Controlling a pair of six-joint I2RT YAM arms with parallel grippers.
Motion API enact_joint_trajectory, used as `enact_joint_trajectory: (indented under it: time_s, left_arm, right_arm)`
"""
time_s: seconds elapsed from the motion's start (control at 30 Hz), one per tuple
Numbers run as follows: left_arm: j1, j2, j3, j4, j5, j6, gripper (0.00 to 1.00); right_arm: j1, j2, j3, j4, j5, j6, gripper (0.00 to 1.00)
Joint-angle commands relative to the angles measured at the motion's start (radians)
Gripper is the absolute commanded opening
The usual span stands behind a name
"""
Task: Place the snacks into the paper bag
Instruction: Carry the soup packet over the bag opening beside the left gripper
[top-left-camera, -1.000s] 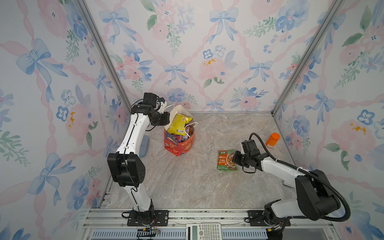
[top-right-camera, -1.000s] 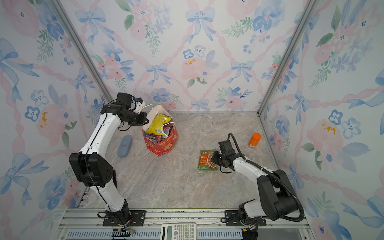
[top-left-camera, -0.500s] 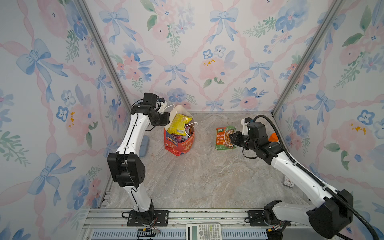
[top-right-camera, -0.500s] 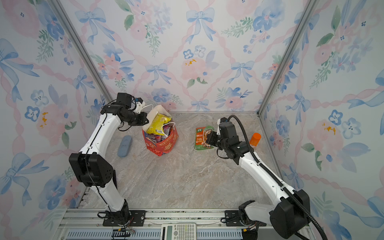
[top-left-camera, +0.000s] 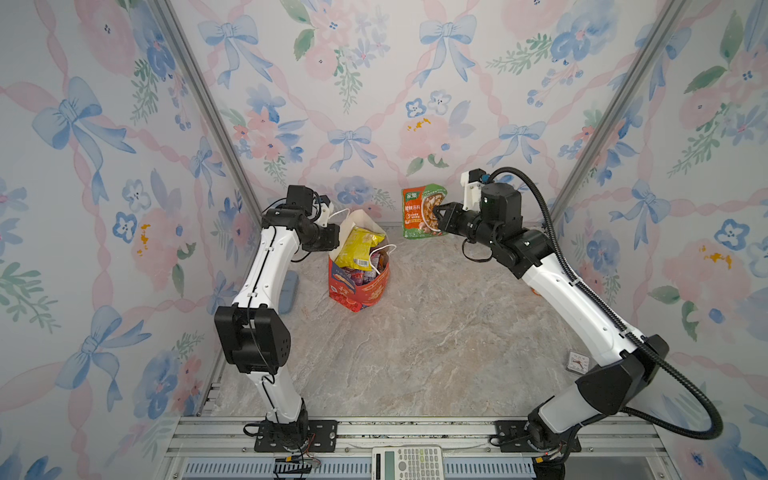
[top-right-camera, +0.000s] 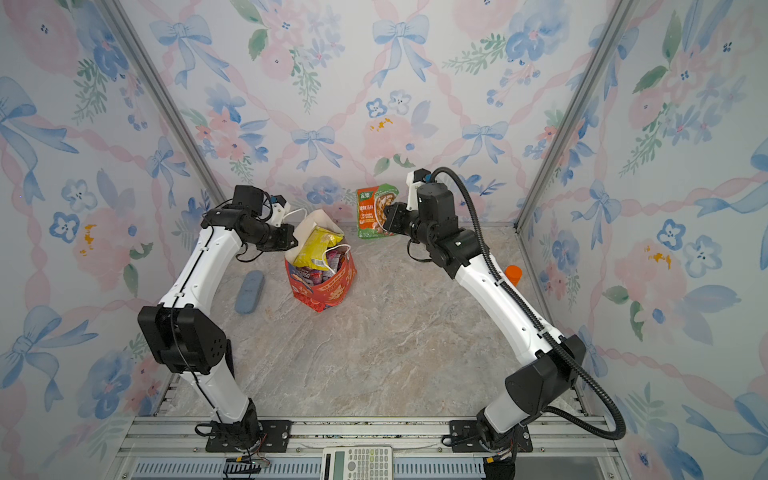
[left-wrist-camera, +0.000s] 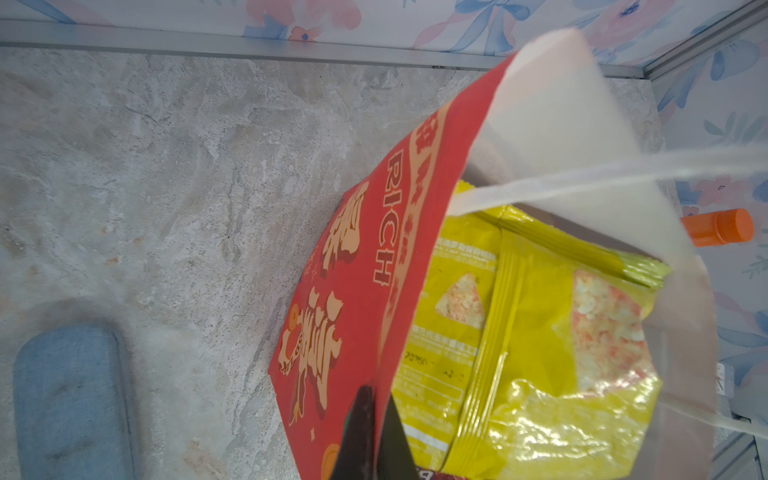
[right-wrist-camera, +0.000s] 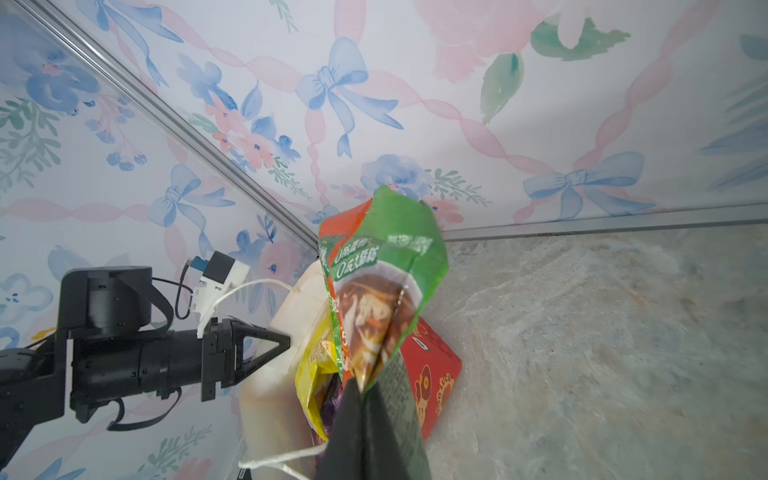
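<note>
Green crinkly plastic snack packet (top-left-camera: 422, 212) aloft, pinched in the right end effector (top-left-camera: 438, 217), left end effector (left-wrist-camera: 376, 417) clamping the red paper bag (top-left-camera: 359, 291) by its rim, so next it wants carrying over the mouth!

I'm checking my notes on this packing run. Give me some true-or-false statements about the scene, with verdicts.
1. The right gripper is shut on the green packet, lifted off the table. True.
2. The paper bag lies flat on its side. False: it stands upright, mouth open.
3. The left gripper pinches the bag's rim. True.
4. The yellow packet lies on the table. False: it sticks out of the bag's mouth.
</note>
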Motion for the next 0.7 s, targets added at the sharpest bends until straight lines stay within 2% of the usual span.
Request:
enact_joint_trajectory:
  time_s: [0.0,0.37,0.67]
  left_arm:
    - [0.008,-0.01,-0.021,-0.023,0.003,-0.004,0.0]
    - [0.014,-0.016,-0.022,-0.021,0.011,-0.005,0.0]
    - [0.018,-0.018,-0.023,-0.021,0.008,-0.006,0.0]
  right_arm:
    - [0.031,0.084,0.132,-0.026,0.003,-0.032,0.0]
    - [0.137,0.354,0.488,-0.121,0.04,-0.064,0.0]
    - [0.201,0.455,0.557,-0.145,0.032,-0.042,0.0]
